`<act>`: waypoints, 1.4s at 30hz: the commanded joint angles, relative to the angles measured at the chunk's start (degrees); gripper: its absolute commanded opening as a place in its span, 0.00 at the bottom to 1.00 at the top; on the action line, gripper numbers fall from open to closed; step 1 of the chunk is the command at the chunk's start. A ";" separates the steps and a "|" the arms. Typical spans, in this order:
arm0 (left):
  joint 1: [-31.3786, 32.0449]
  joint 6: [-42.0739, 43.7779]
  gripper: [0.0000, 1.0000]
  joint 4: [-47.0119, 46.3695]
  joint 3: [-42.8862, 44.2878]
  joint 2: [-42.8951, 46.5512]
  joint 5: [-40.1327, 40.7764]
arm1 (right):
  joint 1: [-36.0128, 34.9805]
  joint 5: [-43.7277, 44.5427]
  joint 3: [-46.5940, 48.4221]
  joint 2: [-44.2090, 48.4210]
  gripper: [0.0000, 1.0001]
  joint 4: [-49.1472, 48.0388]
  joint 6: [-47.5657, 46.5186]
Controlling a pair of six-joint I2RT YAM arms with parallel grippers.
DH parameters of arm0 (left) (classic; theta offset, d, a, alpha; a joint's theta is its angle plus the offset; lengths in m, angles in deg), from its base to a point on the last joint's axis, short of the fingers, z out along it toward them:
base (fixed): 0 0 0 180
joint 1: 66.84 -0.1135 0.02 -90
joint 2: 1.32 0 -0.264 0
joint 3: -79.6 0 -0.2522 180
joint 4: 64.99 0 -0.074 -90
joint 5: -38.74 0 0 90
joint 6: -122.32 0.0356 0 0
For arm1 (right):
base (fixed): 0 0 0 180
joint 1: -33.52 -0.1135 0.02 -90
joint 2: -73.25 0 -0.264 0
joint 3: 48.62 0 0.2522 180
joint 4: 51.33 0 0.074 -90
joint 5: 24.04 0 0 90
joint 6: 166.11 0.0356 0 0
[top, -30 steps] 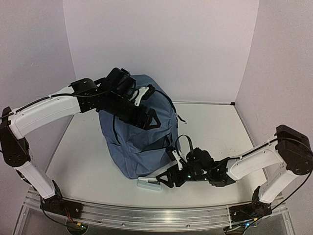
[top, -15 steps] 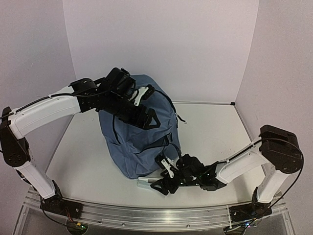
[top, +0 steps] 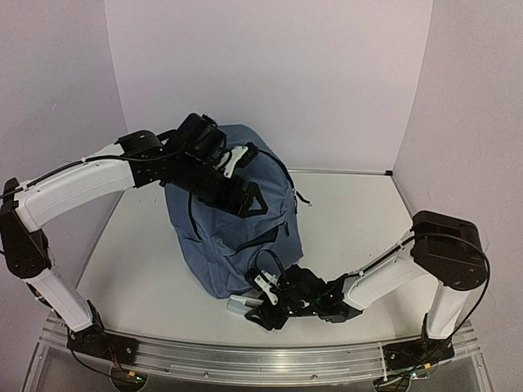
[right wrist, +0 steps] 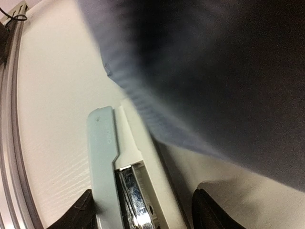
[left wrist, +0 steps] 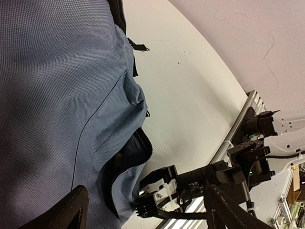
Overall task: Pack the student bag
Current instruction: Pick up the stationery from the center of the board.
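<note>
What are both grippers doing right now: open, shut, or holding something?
Left gripper: open, over the large slate-blue fabric backpack.
Right gripper: open, straddling the pale blue metal stapler, not yet clamped.

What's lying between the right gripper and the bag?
A pale blue stapler, flat on the table beside the bag. The right wrist view shows it best, sitting between the open fingers of the right gripper.

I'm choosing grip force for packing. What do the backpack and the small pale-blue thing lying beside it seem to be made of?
The backpack looks like woven synthetic fabric, matte slate blue: the left wrist view shows fine weave grain, stitched seams and soft folds. The other, probably a stapler, has a smooth, dull pale-blue plastic cover over a shiny, chrome-like metal channel.
</note>
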 commanded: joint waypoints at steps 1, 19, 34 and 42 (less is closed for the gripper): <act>-0.45 0.17 0.84 0.32 1.83 0.21 -0.31 | -1.82 1.17 1.12 -0.40 0.51 2.23 -0.22; -0.87 1.12 0.85 -4.46 -1.54 4.19 -2.23 | -3.88 3.34 -8.82 35.00 0.00 10.33 13.31; -0.65 18.20 0.95 4.50 3.36 0.80 -26.05 | 12.89 -30.20 6.24 39.12 0.00 26.91 5.26; 1.16 21.64 0.96 11.41 4.14 -3.78 -27.22 | 15.02 -43.42 11.72 32.63 0.00 27.31 3.73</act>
